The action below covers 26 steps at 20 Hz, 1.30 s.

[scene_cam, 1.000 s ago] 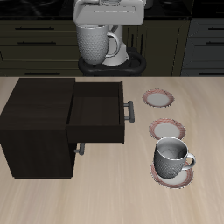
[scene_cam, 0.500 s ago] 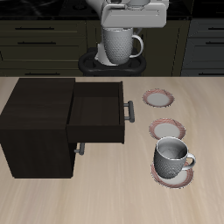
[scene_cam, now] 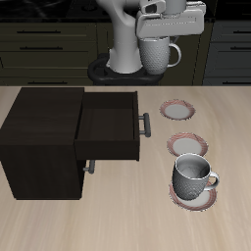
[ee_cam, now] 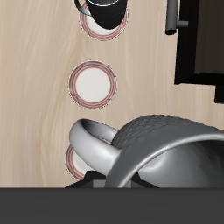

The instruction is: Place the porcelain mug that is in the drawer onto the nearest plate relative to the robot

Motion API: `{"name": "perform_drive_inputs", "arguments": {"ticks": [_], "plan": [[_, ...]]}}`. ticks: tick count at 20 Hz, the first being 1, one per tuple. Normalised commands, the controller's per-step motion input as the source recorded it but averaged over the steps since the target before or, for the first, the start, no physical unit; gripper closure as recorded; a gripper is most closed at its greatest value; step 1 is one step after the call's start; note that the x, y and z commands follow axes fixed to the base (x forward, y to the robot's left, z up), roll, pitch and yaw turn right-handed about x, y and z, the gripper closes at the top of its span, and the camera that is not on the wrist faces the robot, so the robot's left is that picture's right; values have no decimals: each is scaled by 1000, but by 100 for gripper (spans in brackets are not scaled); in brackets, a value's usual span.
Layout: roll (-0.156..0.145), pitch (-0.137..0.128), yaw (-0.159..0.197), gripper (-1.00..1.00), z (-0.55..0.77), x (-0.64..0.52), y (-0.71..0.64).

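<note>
My gripper (scene_cam: 160, 35) is shut on the porcelain mug (scene_cam: 157, 55) and holds it high above the table's back edge, handle pointing sideways. The mug fills much of the wrist view (ee_cam: 171, 144). The dark drawer (scene_cam: 110, 132) stands pulled open and empty, its bar handle (scene_cam: 146, 126) beside the plates. Three small plates lie in a row: the one farthest back, closest to the robot's base (scene_cam: 178, 109), is bare, and so is the middle one (scene_cam: 187, 146). In the wrist view the closest plate (ee_cam: 77, 163) is partly hidden by the held mug's handle.
A second identical mug (scene_cam: 193, 177) stands on the plate nearest the table's front edge (scene_cam: 196, 197); it also shows in the wrist view (ee_cam: 105, 12). The dark cabinet (scene_cam: 37, 137) holding the drawer takes up one side of the table.
The gripper has carried the mug sideways, away from above the drawer side and toward the row of plates, staying high. Nothing on the table has moved.
</note>
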Motion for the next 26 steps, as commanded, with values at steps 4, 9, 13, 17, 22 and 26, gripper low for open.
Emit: {"name": "perform_drive_inputs", "arguments": {"ticks": [4,9,13,17,22,26], "plan": [[-28,10,-21,100,-472,-67,314],[25,52,-24,100,-389,-77,174],[47,68,-64,100,-348,-364,256],[40,58,-25,100,-216,-184,160],[41,76,-2,100,-331,45,168],[20,39,28,100,-280,14,139]]}}
